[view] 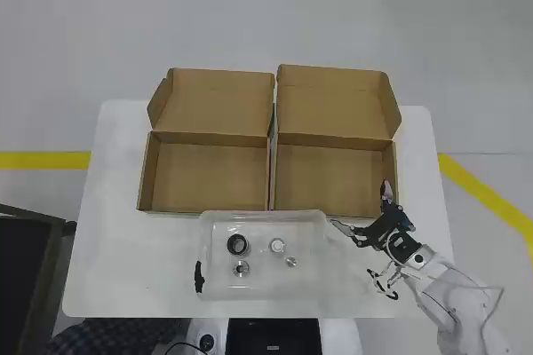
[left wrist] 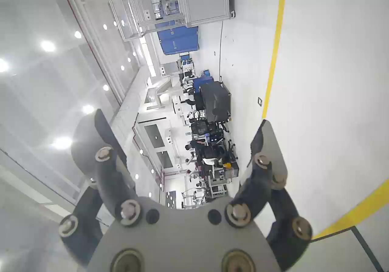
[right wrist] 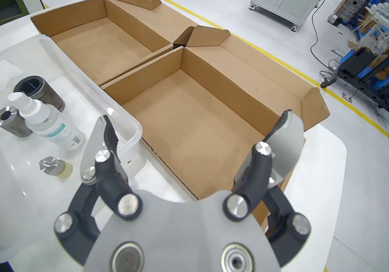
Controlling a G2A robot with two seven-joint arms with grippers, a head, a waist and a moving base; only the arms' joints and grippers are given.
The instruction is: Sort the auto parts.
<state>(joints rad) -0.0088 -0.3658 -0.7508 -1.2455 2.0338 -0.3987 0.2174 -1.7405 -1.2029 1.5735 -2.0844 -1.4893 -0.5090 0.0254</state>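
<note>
Right tool (right wrist: 197,121): at the near right of the surface (view: 115,222), just right of the tray. Its fingers are spread wide with nothing between them.
Left tool (left wrist: 182,121): also spread and holding nothing, aimed out at the hall, not at the surface.
Clear plastic tray (right wrist: 91,85): near centre, in front of the 2 boxes, holding 4 items.
Small metal fitting (right wrist: 53,165): the item closest to the right tool.
Spray bottle (right wrist: 48,124): beside the fitting, apparently upright.
Steel cylinder with a bore (right wrist: 12,121): left of the fitting, on the near side.
Dark cylindrical sleeve (right wrist: 39,89): on the far side of the steel cylinder, standing on end.
Left cardboard box (view: 209,177): far left, lid open, floor bare.
Right cardboard box (view: 333,177): touching the left box, also bare.
Progress: nothing looks sorted yet, so the first pick seems to be the step in hand.
How to do it well: carry the right tool left over the tray rim at a safe height. Descend straight onto the fitting, keep the spread fingers off the spray bottle, and lift clear of the wall before crossing to a box.
</note>
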